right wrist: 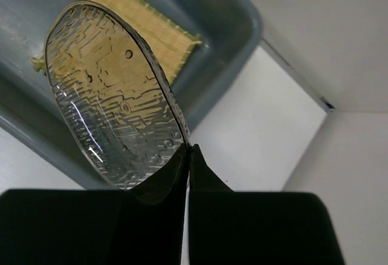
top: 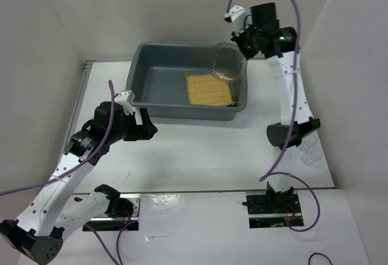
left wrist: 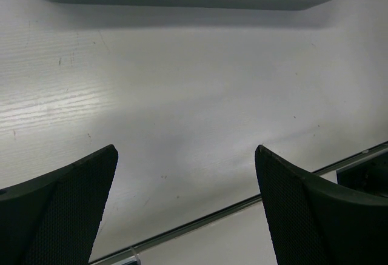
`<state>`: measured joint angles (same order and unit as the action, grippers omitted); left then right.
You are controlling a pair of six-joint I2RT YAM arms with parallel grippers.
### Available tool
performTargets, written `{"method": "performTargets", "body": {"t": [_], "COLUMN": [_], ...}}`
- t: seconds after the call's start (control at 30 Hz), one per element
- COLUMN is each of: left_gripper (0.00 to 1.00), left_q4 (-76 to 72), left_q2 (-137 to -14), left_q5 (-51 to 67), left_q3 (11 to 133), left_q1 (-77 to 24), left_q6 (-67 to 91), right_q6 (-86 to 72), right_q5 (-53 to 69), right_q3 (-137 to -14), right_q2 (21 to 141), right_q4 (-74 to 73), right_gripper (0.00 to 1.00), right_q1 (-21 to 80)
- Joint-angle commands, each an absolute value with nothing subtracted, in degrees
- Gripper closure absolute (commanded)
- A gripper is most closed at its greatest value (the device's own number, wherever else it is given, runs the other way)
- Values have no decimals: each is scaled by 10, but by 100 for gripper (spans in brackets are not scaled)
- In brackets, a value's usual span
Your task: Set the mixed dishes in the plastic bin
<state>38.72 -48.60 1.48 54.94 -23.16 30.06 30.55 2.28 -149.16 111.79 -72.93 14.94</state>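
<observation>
Nearest the lens: right gripper (right wrist: 189, 156), jaws pinched thin on the lower rim of a textured clear glass saucer (right wrist: 109, 101), nothing else in the grip. Saucer tilted steeply on edge, hanging in the air above the right end of the grey plastic bin (right wrist: 236, 28), over the yellow woven mat (right wrist: 151, 28) that lies flat on the bin floor.

Seen from above: same saucer (top: 227, 62) above the bin's far right corner, mat (top: 209, 89) below it and towards the middle, right gripper (top: 242, 40) just beyond the rim.

Judged as the lowering and release step. To do it well:
- Bring the wrist down inside the walls before letting go; no drop from this height onto glass-unfriendly plastic.
- Level the saucer out of its tilt so that it lands flat, not on its edge.
- Aim for the mat or the bare floor beside it, clear of the right wall (top: 242, 104).
- Open only once the underside touches; a rim pinch this thin invites a slip or a swing.
- Lift straight up afterwards.

Left gripper (left wrist: 185, 156): jaws spread wide, empty, hovering over bare table (left wrist: 182, 83) just in front of the bin's near wall; best left parked there, out of the way.
</observation>
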Motion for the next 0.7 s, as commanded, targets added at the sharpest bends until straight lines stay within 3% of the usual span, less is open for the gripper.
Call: {"method": "performTargets", "body": {"t": [0.0,0.37,0.67], "left_gripper": [0,0,0], "left_q4": [369,369,369], "left_q2": [-479,-484,-484], "left_q5": [9,4,-2], "left_q3": [547,547,541], "left_q1": [-229,-229,-229], "left_q6": [294,300,300], "right_q6": [283,270,275], "right_q5": [27,64,47], "right_q3": [-1555,-1762,-1795], "right_q2": [1200,1463,1589], "right_q4": [-745,-745,-745], "right_gripper": [100,100,100], "right_q1": [170,211,222]}}
